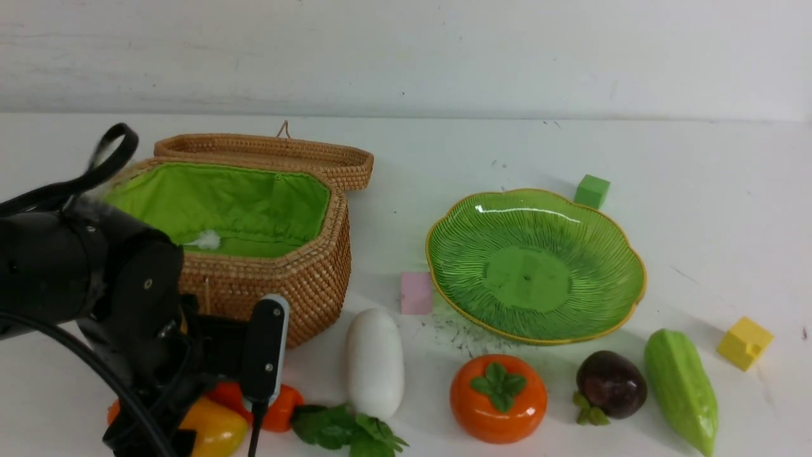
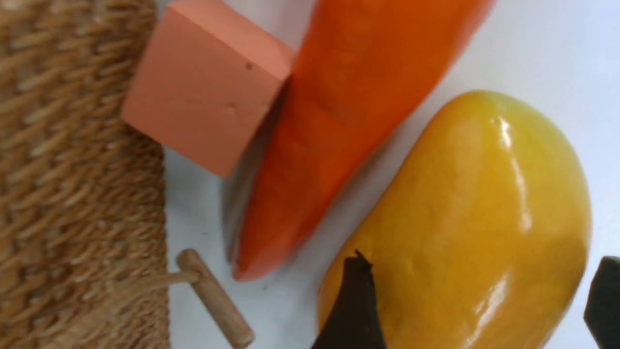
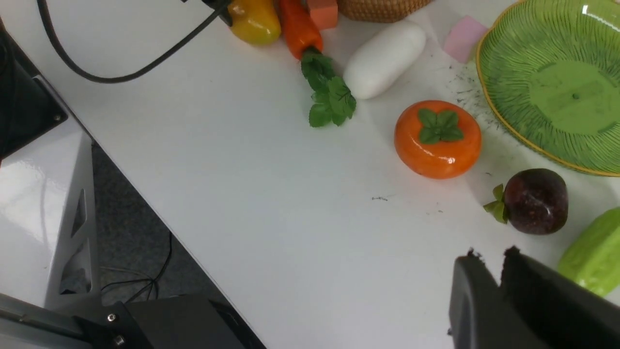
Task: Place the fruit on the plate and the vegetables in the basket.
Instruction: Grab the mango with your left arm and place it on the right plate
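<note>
Sorting looks barely begun: every piece lies loose along the near edge of the table (image 1: 698,165). The plate (image 1: 430,254) sits bare to the right of the middle. The basket (image 1: 304,279) stands toward the left edge with its lid swung back and its lining exposed, ready to be filled from above.

The left gripper (image 2: 477,291) hangs low at the near left corner, jaws spread wide to either side of the mango (image 2: 465,194). The mango rests on the table and nothing is clamped. That wide spread suits the mango's bulk. The carrot (image 2: 339,121) lies just beside the mango and against a salmon cube (image 2: 203,87) (a crowded spot, with the basket's wall and its wooden toggle (image 2: 215,298) close by). In my judgement a closing finger could nudge the carrot.

The right gripper (image 3: 490,254) hovers over the near right part of the table, fingers nearly together around nothing, close to the mangosteen (image 3: 535,201) and the bitter gourd (image 3: 593,252). The persimmon (image 3: 438,138) and the radish (image 3: 385,58) lie between the two arms.
</note>
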Controlling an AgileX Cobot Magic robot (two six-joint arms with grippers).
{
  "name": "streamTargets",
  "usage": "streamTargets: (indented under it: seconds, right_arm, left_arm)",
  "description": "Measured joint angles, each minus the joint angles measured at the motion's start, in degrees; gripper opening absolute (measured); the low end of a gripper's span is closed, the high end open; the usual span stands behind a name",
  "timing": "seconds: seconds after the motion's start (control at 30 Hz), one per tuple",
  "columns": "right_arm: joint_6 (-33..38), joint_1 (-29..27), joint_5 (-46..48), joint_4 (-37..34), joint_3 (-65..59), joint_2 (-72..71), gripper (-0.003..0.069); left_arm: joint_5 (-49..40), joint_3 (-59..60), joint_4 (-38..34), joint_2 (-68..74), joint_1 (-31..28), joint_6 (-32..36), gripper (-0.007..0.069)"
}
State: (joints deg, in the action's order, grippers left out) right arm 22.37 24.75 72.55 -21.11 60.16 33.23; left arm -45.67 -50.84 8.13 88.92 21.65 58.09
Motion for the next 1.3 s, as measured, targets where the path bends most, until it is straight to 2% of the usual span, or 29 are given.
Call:
streamTargets:
  seconds: [0.17,0.53,0.9,1.13,1.2,1.3]
  right_arm:
    - [0.8,0.0,0.0,0.0,0.0,0.0,0.0097]
    - [1.3,0.0,0.0,-0.4,0.0,0.0,0.0097]
    - [1.5,0.0,0.0,-0.6,0.0,0.0,0.0101]
    - [1.5,0.0,-0.8,-0.6,0.0,0.0,0.0107]
    - [1.4,0.0,-1.9,-0.6,0.0,0.0,0.0108]
    - [-0.5,0.0,-5.9,-0.4,0.0,0.0,0.0109]
  left_arm:
    - [0.5,1.1,-0.8,0.6,0.0,0.1,0.0564]
    - [8.3,6.3,4.0,0.5,0.4,0.3,0.0556]
    - [6.1,7.2,4.4,-1.8,0.4,-4.8,0.0556]
    - [0.3,7.9,-2.0,-11.8,0.4,-5.4,0.0556]
    - [0.5,7.4,-5.5,-14.9,0.4,-6.1,0.0556]
    - [3.4,4.5,-16.1,-18.3,0.7,-7.7,0.0556]
